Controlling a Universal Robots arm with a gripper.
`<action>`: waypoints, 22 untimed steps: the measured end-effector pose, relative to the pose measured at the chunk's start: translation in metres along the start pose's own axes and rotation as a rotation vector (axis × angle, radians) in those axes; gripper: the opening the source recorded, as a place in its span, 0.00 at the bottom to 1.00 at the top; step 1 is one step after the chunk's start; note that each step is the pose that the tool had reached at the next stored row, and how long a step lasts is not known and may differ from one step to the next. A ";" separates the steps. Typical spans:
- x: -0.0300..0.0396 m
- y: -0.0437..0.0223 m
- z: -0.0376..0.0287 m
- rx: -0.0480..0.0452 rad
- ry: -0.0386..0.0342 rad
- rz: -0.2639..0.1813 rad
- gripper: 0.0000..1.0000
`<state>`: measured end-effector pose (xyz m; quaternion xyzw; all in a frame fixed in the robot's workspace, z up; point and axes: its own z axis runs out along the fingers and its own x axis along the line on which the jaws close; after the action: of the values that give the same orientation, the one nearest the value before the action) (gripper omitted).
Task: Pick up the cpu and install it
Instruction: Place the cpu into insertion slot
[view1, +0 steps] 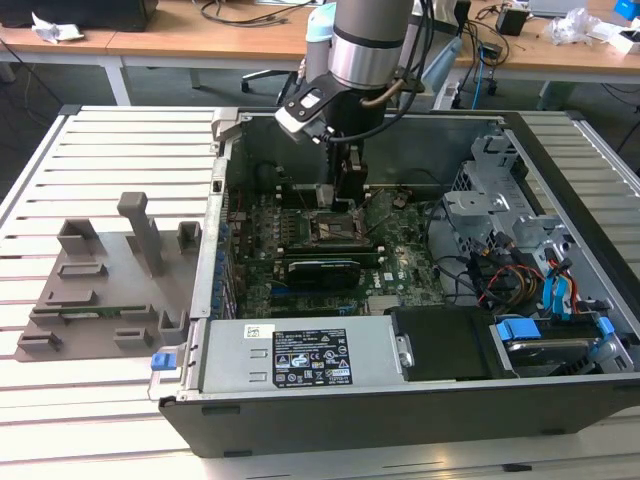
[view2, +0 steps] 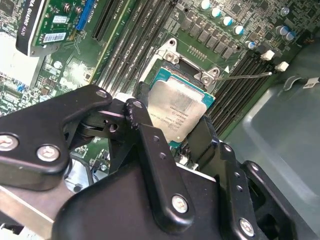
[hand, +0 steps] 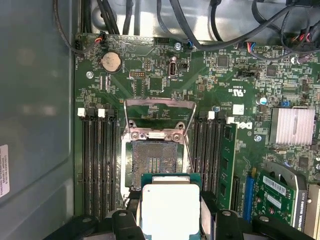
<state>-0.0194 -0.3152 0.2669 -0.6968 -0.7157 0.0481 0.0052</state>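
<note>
The cpu (view2: 175, 112) (hand: 170, 207), a flat square chip with a pale silver top and a green edge, is held level between the black fingers of my gripper (view2: 172, 122) (hand: 170, 220), which is shut on its two sides. It hangs just above the motherboard, overlapping one edge of the open socket (hand: 155, 160) (view2: 187, 62). The socket's metal load plate (hand: 159, 112) is swung up, and the contact field lies bare. In the exterior view my gripper (view1: 343, 195) reaches down into the open computer case (view1: 200, 300), right over the socket (view1: 335, 228).
Memory slots (hand: 97, 160) flank the socket on both sides. A black graphics card (view1: 322, 270) lies just in front of it, with the power supply (view1: 300, 358) nearer still. Drive cages and cables (view1: 510, 250) fill the exterior view's right. A grey fixture (view1: 110, 290) sits on the slatted table.
</note>
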 end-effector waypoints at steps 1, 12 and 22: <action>0.0000 0.0001 0.0007 0.0000 0.0000 0.000 0.55; 0.0007 0.0008 0.0090 0.0000 0.0001 0.000 0.55; 0.0012 0.0014 0.0159 0.0000 0.0000 0.000 0.55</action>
<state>-0.0193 -0.3150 0.2508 -0.6967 -0.7157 0.0481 0.0052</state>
